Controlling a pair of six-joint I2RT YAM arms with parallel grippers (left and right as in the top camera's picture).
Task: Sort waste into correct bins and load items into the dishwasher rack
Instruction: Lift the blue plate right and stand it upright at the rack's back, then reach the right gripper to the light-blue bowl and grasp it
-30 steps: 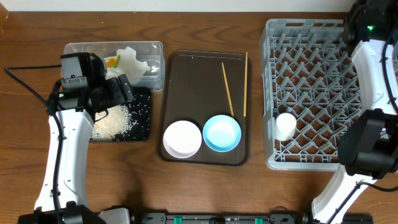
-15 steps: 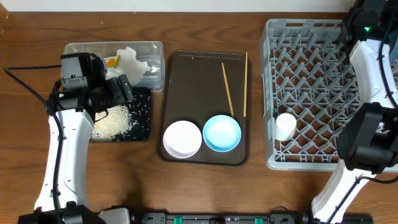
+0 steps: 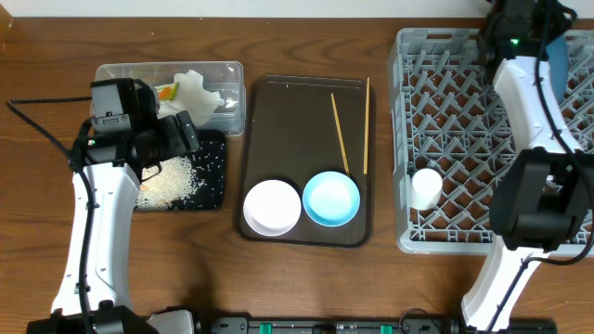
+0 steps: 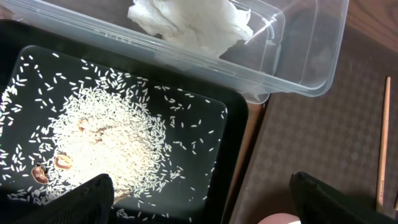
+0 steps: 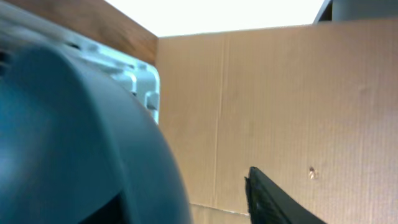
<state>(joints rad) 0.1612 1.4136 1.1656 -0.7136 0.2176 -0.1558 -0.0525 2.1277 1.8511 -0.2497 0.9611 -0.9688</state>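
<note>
Dark blue round plate point(image 3: 560, 48) sat tilted at the far right corner of the worktop, over the large grey plastic lattice rack point(image 3: 455, 139) and close against the right gripper point(image 3: 516, 26). Whether those fingers clenched it could not be told. Stiff, glossy and probably breakable, it seemed to call for a firm pinch at the rim. The left gripper point(image 4: 205, 202) hung released above the shallow black tray point(image 4: 214, 162).

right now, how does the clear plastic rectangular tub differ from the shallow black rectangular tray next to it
The clear plastic rectangular tub is see-through with taller walls; the shallow black rectangular tray is opaque and low-rimmed. The tub holds crumpled white tissue paper and a yellow-orange-green snack wrapper; the tray holds loose white rice grains. The tub lies beyond the tray, farther from the robot. Both are rectangular with rounded corners.
</note>
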